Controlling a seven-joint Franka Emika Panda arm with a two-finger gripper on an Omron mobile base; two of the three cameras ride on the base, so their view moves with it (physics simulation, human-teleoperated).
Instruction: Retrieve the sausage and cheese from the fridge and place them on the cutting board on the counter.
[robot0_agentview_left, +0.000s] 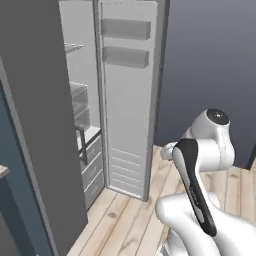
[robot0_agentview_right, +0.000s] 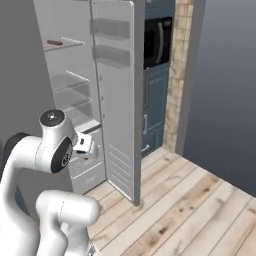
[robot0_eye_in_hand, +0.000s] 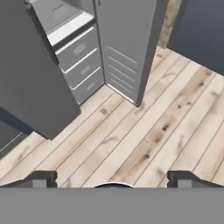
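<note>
End effector (robot0_eye_in_hand: 113, 177) spread, empty, aimed down at floor (robot0_eye_in_hand: 144, 135) before fridge (robot0_agentview_right: 75, 100). Right door (robot0_agentview_right: 116, 100) swung wide. Sausage (robot0_agentview_right: 55, 43) on upper shelf (robot0_agentview_right: 64, 44); cheese not visible. Advice: raise wrist, level with shelf, enter left of door edge, approach sausage across its short axis.

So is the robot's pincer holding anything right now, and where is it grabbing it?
Nothing is held. The pincer is open, its fingertips wide apart over bare wooden floor. The sausage lies on a fridge shelf.
</note>
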